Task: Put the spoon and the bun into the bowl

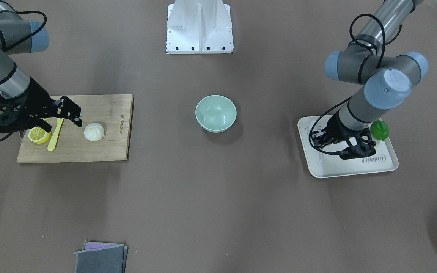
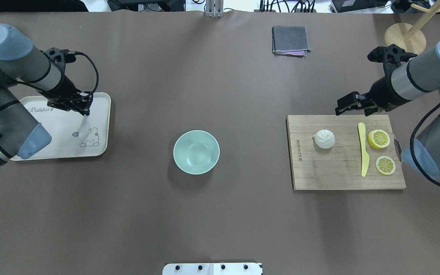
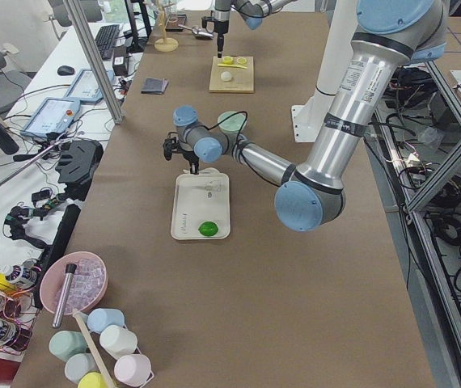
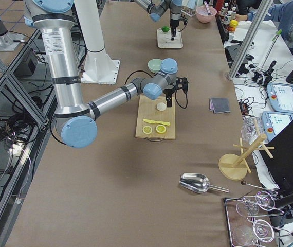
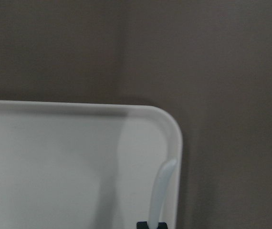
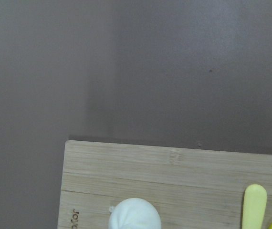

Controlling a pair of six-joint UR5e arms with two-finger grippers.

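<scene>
A: Nearest the lens, from across the surface: a folded grey cloth [image 1: 101, 258]. Beyond it?
B: Mint bowl [image 1: 216, 113] mid-surface, nothing inside. White bun [image 1: 95, 132] on the wooden board [image 1: 104, 110], beside a yellow knife [image 1: 55, 134] and a lemon slice [image 1: 39, 135]. Right claw [image 1: 73, 113] hovering near the bun, spread apart, gripping nothing.
A: And the other side?
B: Left claw [image 1: 349, 148] over the cream tray [image 1: 332, 167], lime [image 1: 379, 129] close by. Hard to read the fingers from there.
A: From overhead?
B: Bowl well apart from both board and tray. Bun untouched, not yet between the open fingers.
A: Side views?
B: Too small to add anything about either claw.
A: Left wrist, then.
B: White spoon [image 5: 161, 191] rising from dark fingertips [image 5: 145, 225] at the bottom edge, over the tray corner. Looks clamped on the handle.
A: Right wrist?
B: Bun at the bottom edge, board corner, no fingers in sight.
A: Progress?
B: Early, probably. Spoon seemingly gripped but nowhere near the bowl; bun not yet grasped. Both carries and both drops left.
</scene>
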